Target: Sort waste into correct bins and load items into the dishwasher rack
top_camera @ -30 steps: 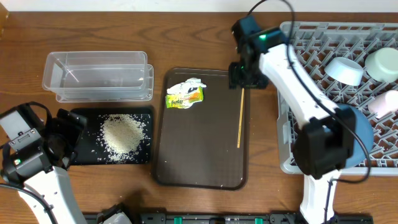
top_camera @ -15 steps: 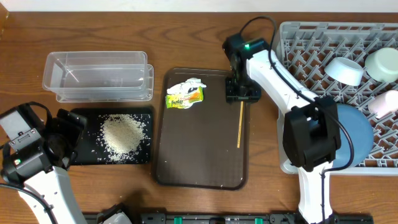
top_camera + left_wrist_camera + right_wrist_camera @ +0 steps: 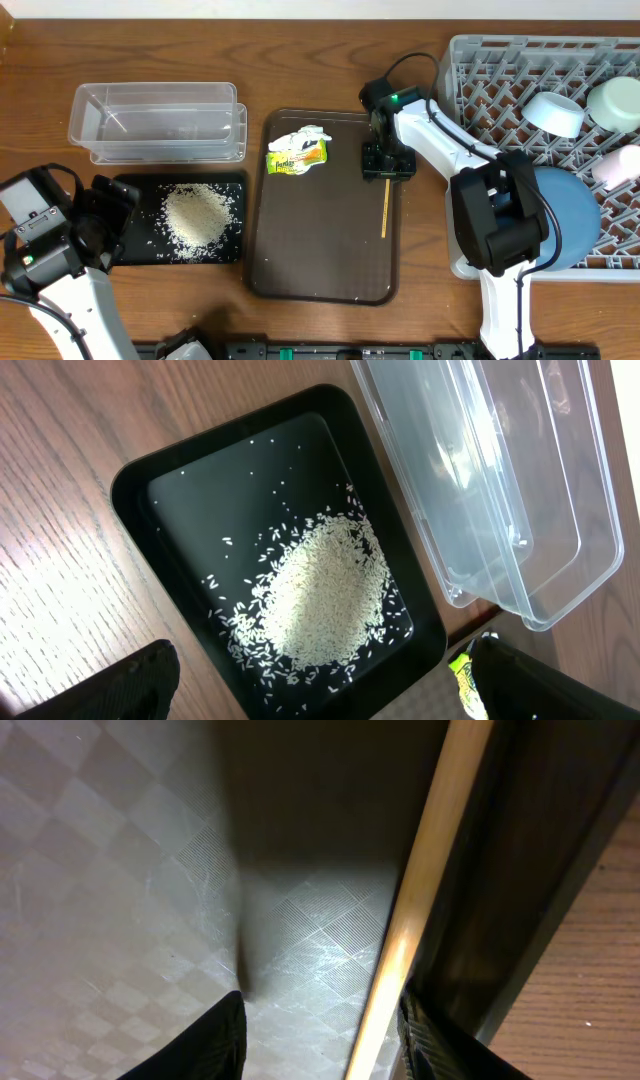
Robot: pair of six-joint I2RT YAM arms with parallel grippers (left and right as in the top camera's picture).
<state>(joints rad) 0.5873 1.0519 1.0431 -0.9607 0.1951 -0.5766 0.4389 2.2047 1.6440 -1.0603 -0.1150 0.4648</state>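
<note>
The rice heap (image 3: pixel 200 213) lies in the black tray (image 3: pixel 130 250), which stands in front of the clear tub (image 3: pixel 155 122). The crumpled wrapper (image 3: pixel 297 152) lies at the far end of the dark brown serving tray (image 3: pixel 320 250). My right gripper (image 3: pixel 388 165) is low over that tray, open, its fingers (image 3: pixel 320 1045) on either side of the far end of a thin wooden stick (image 3: pixel 420 890). My left gripper (image 3: pixel 330 695) is open and empty above the rice (image 3: pixel 320 595). The grey rack (image 3: pixel 500 70) holds the blue plate (image 3: pixel 575 215), light blue bowl (image 3: pixel 553 113), mint bowl (image 3: pixel 615 102) and pink cup (image 3: pixel 618 165).
The wooden stick (image 3: pixel 386 205) lies lengthwise along the right side of the brown tray, close to its raised rim. The rack stands right beside that tray. The left wrist view shows the black tray (image 3: pixel 180 530), clear tub (image 3: pixel 480 470) and a wrapper corner (image 3: pixel 463 678).
My right gripper has moved toward the front, from the brown tray's far rim down onto the far end of the stick. The left arm has not moved.
</note>
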